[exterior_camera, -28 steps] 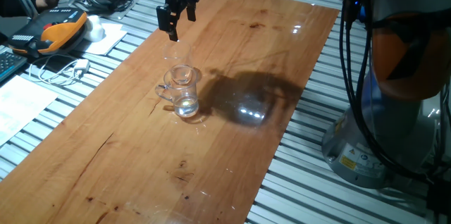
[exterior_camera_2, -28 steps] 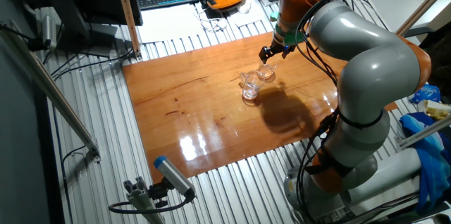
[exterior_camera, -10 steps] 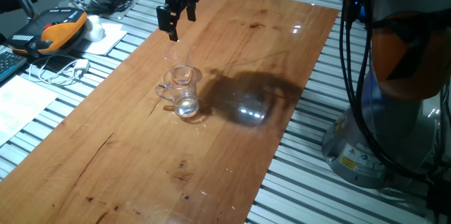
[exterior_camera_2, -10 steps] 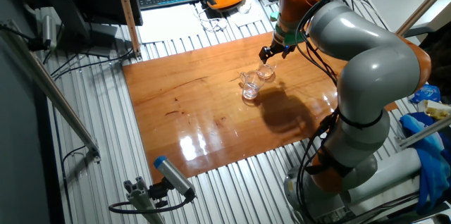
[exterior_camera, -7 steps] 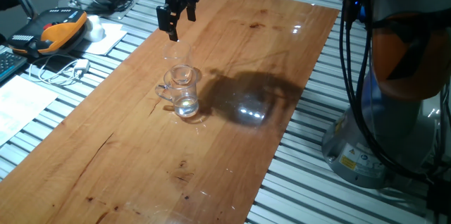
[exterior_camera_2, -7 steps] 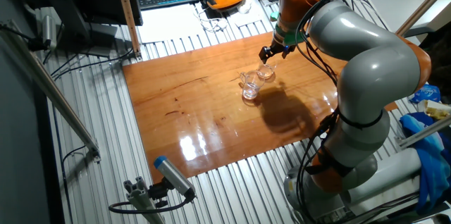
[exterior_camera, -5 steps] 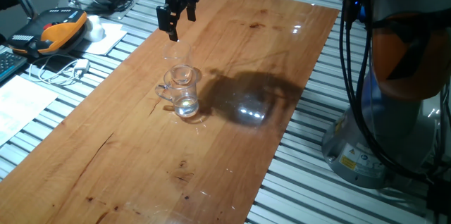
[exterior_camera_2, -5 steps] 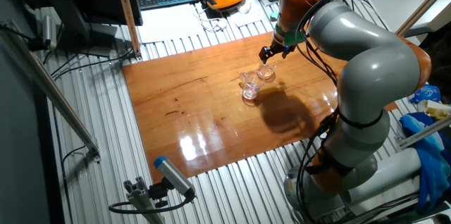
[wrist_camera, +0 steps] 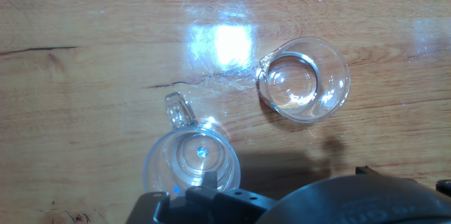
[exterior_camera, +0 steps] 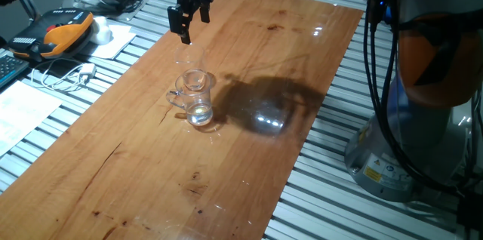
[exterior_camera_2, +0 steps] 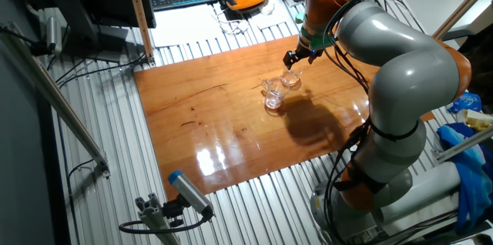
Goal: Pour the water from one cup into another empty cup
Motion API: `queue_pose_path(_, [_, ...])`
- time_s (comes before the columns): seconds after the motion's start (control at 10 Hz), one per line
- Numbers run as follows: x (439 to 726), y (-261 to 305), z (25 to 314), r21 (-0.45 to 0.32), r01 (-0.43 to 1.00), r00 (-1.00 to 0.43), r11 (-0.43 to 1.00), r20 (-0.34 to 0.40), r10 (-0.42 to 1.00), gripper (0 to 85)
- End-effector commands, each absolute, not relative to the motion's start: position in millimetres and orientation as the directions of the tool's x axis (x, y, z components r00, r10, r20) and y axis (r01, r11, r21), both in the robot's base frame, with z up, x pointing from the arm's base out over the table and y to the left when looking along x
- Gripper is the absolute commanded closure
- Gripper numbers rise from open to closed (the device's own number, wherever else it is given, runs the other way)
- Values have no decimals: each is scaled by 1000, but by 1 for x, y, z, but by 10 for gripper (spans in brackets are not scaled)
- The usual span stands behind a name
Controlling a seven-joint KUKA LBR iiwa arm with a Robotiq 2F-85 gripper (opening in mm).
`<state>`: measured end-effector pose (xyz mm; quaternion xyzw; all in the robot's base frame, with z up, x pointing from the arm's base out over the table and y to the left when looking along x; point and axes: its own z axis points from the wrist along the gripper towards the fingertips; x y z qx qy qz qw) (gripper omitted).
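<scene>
Reaching the mug's handle cleanly is, in my judgement, the step in hand: the gripper (exterior_camera: 188, 23) hangs above the wooden table (exterior_camera: 256, 164) with nothing between its fingers, which stand wide apart and point down. To do it well, the claw would need to come down and toward the near side until the fingers straddle the loop handle or the mug wall, closing only once the glass sits squarely between them; clear glass is slippery and hard to judge, so a centred, level grip matters, and so does keeping the mug upright until it is over the tumbler. The glass mug (exterior_camera: 193, 96) stands upright nearer the camera than the claw in one fixed view, well below it and apart from it, handle pointing left, with the water (exterior_camera: 200, 114) showing only as a glint low in the glass. In the hand view the mug (wrist_camera: 192, 159) lies at the bottom edge, just by the hand's housing, handle toward the far side, while the small tumbler (wrist_camera: 304, 79) sits up and to the right, near the mug but not touching it, and looks empty.
</scene>
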<state>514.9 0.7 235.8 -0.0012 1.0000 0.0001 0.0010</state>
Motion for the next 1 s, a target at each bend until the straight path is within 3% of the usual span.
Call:
queue_pose_path(0.0, [514,-1,237,55,-22,-985,998,169,-31,850])
queue_pose_path(0.4, [507,-3,258,28,-22,-982,999,185,-27,850])
queue_pose_path(0.9, [504,2,260,22,-42,-991,999,127,-44,850])
